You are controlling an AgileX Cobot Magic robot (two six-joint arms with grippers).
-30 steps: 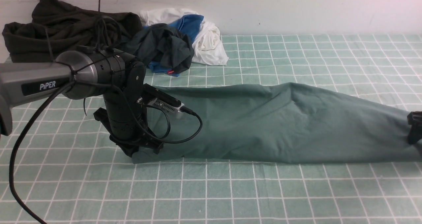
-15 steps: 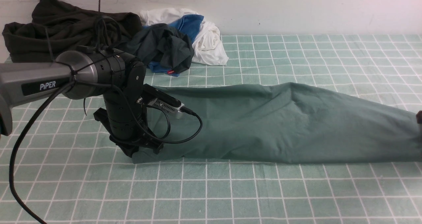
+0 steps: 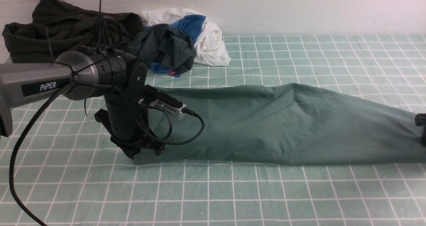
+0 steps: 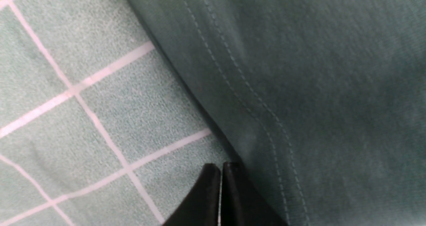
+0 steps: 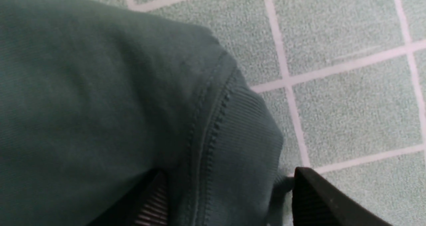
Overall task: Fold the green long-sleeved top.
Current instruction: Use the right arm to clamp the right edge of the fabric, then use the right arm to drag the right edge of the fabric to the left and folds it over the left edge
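Observation:
The green long-sleeved top (image 3: 283,126) lies on the checked cloth as a long flat band running from left to right; its logo is hidden. My left gripper (image 3: 143,154) sits low at the band's left end. In the left wrist view the gripper (image 4: 217,168) is shut, its tips resting on the cloth right beside the stitched hem of the top (image 4: 316,86), with nothing between them. My right gripper (image 3: 421,127) is at the band's right end. In the right wrist view the gripper (image 5: 229,192) is open, its fingers on either side of a ribbed cuff (image 5: 246,142).
A dark olive-black garment (image 3: 60,29) is heaped at the back left. Beside it lie a dark teal-grey garment with a red tag (image 3: 166,49) and white and blue clothes (image 3: 206,36). The left arm's black cable (image 3: 186,132) loops over the top.
The right gripper slid almost out of the front view to the right, then came partly back in at the top's right end. The left arm and the top have not moved.

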